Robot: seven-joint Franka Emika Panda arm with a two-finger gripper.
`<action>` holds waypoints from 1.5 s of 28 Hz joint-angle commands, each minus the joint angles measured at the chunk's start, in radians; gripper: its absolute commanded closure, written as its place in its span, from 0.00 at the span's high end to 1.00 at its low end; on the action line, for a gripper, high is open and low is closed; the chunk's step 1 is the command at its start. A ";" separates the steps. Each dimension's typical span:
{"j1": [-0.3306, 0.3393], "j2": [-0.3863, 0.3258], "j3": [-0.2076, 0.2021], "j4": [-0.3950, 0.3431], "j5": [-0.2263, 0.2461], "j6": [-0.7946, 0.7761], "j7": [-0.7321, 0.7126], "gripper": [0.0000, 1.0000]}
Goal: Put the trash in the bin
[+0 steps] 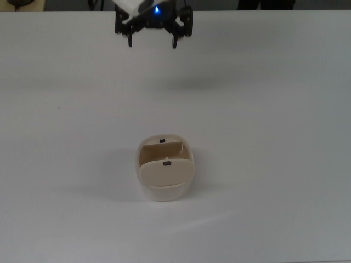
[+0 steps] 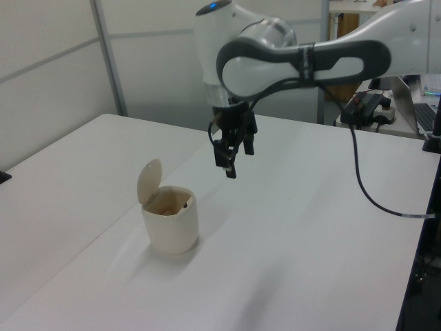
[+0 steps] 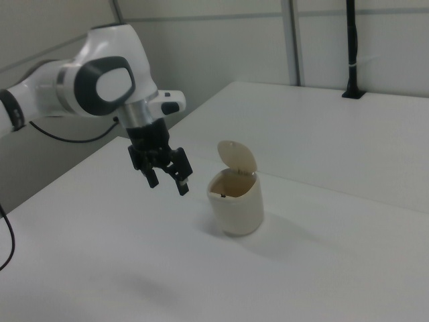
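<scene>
The cream-beige bin [image 1: 164, 174] stands on the white table, its flap lid [image 2: 149, 181] tipped up and its tan inside showing. Two small dark marks sit on its top. The bin [image 2: 172, 224] appears at the left view's lower left and the bin [image 3: 236, 204] at the right view's middle. The trash is hidden in all three views. My gripper [image 1: 152, 44] hangs open and empty high above the table, well away from the bin toward the top view's upper edge. The gripper [image 2: 231, 169] is up and right of the bin in the left view; the gripper [image 3: 167, 186] is left of the bin in the right view.
A black cable [image 2: 372, 200] trails from the arm across the table toward the left view's right edge. A black post [image 3: 351, 47] stands at the far table edge in the right view. Wall panels [image 2: 62, 76] rise behind the table.
</scene>
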 commanded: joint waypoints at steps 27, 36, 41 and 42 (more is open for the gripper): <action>-0.068 -0.089 -0.033 -0.010 0.040 -0.039 0.013 1.00; -0.068 -0.089 -0.039 -0.010 0.040 -0.039 0.013 1.00; -0.068 -0.089 -0.040 -0.009 0.040 -0.036 0.013 1.00; -0.068 -0.089 -0.040 -0.009 0.040 -0.036 0.013 1.00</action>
